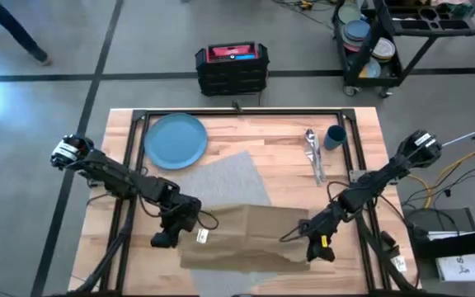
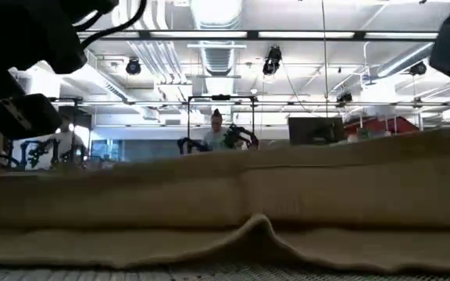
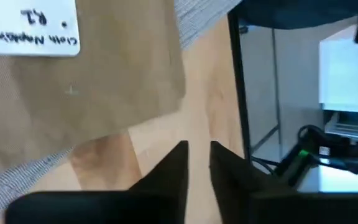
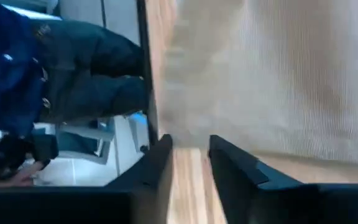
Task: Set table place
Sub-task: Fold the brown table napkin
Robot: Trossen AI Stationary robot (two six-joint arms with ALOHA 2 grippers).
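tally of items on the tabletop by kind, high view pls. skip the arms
Plate, blue: 1
Cup, dark blue: 1
Placemat, grey: 1
Napkin, tan cloth: 1
Cutlery cluster, silver: 1 group; pieces overlap, so the exact count cannot be told
Total: 5 entries, counting the cutlery as one

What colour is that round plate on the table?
The plate is plain light blue, with no pattern; the high view shows it best.
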